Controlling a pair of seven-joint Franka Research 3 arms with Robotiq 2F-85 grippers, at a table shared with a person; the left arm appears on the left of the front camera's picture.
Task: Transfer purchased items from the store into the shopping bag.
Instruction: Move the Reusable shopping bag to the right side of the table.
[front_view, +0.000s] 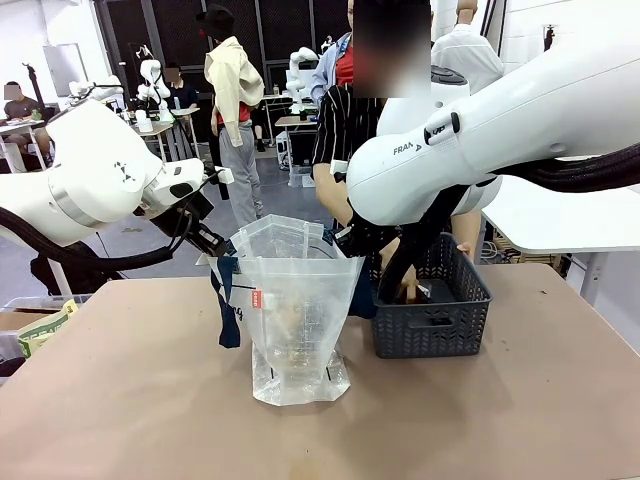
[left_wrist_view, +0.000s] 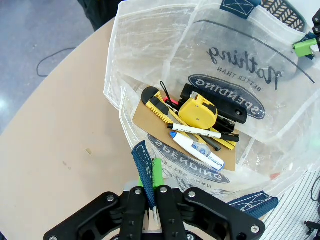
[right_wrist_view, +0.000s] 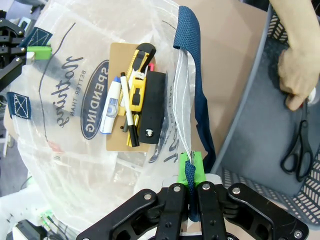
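Front view: the translucent shopping bag (front_view: 295, 320) stands upright in the middle of the brown surface (front_view: 120, 400). Its mouth faces up and is pulled wide. The dark grey basket (front_view: 430, 322) sits just beside it, towards picture right. The bag's contents are only a pale blur through the plastic. The right arm's dark gripper end covers the basket's left part, and the basket's wall hides only part of its inside.

Left wrist view, looking down into the bag: the left pincer (left_wrist_view: 152, 187) is fully closed on a navy handle strap (left_wrist_view: 142, 165) at the near rim. The purchased items (left_wrist_view: 190, 125) lie on the bag's bottom on a brown card (left_wrist_view: 147, 120). They include a yellow tape measure (left_wrist_view: 197, 111), a yellow utility knife (left_wrist_view: 157, 106), a white marker (left_wrist_view: 195, 132), a white-and-blue tube (left_wrist_view: 201, 149) and a black block (left_wrist_view: 215, 102). The long ones run diagonally from upper left to lower right. The tube's print is too small to read.

Right wrist view: the right pincer (right_wrist_view: 190, 180) is clamped shut on the opposite navy strap (right_wrist_view: 192, 75). Here the same items lie with their long axes running roughly top to bottom. In the basket at picture right, black scissors (right_wrist_view: 297, 150) lie with the handles lowest. A person's hand (right_wrist_view: 300, 75) reaches in above them, cut off by the picture's edge.
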